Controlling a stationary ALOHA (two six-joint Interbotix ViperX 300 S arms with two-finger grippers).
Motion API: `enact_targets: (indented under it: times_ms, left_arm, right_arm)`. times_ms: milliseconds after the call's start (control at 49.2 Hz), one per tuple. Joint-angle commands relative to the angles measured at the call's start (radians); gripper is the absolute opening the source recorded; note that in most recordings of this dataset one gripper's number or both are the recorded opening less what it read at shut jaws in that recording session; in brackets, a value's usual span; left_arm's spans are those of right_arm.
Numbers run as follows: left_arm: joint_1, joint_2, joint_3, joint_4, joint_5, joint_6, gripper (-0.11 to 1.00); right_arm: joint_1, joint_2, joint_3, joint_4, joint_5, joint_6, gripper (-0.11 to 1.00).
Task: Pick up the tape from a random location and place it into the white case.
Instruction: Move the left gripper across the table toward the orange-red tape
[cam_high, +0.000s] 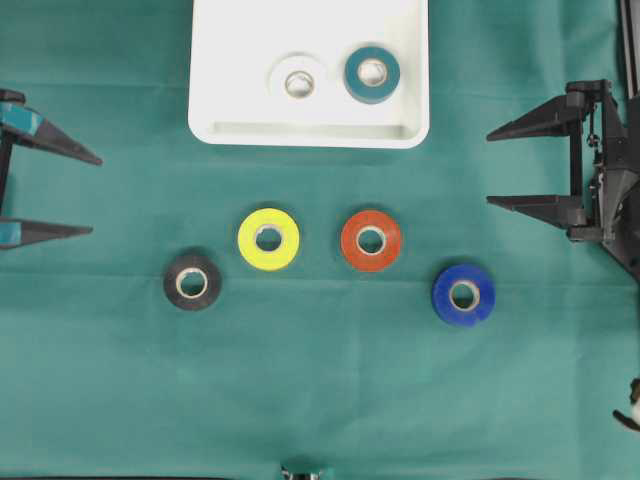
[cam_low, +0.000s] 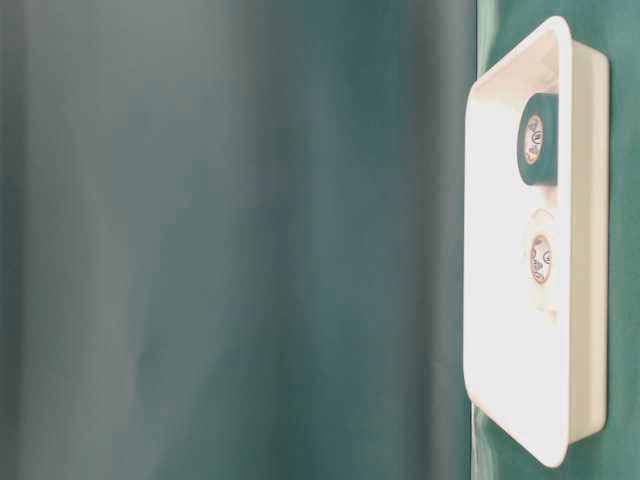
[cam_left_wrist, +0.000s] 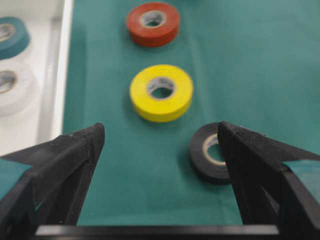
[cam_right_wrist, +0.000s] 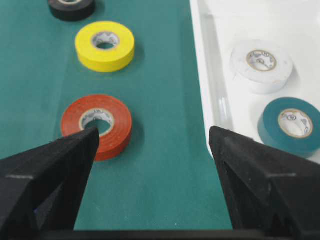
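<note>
While two rolls of tape already lie inside the white case (cam_high: 215, 60), four others wait outside it on the green cloth (cam_high: 320, 400), so the task looks about one third done if every roll has to go in. The case sits at the far edge of the cloth, in the middle. Inside it the white roll (cam_high: 298, 81) and the teal roll (cam_high: 372, 73) lie flat, just beside each other, toward the right half of the case. On the cloth, in front of the case, the yellow roll (cam_high: 269, 239) and the orange roll (cam_high: 371, 240) lie side by side in the middle. The black roll (cam_high: 192, 282) is a little nearer to the front edge and more to the left, and the blue roll (cam_high: 463, 294) is more to the right, well apart from the others. All four lie flat with the hole up. The left gripper (cam_high: 75, 193) hangs at the left edge of the cloth with its jaws spread wide and nothing between them; its wrist camera looks toward the black and yellow rolls. The right gripper (cam_high: 495, 167) hangs at the right edge, also wide apart and empty, facing the orange roll. No roll is touched now. I judge that the next step is a new pick, and each arm has a roll near enough on its own side.
</note>
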Motion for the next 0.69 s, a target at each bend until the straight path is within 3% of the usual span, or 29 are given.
enact_targets:
  times_ms: [0,427,671]
  left_arm:
    - [-0.006,0.006,-0.015,-0.002,-0.015,-0.003,0.96]
    - [-0.005,0.020,-0.014,-0.003,-0.046,-0.005,0.96]
    - [-0.006,0.089,-0.031,-0.003,-0.184,-0.005,0.96]
  right_arm:
    - [-0.002,0.003,-0.028,0.003,-0.002,0.000,0.86]
    - [-0.002,0.003,-0.031,0.003,0.006,0.000,0.86]
    - [-0.002,0.003,-0.034,0.000,0.006,0.000,0.86]
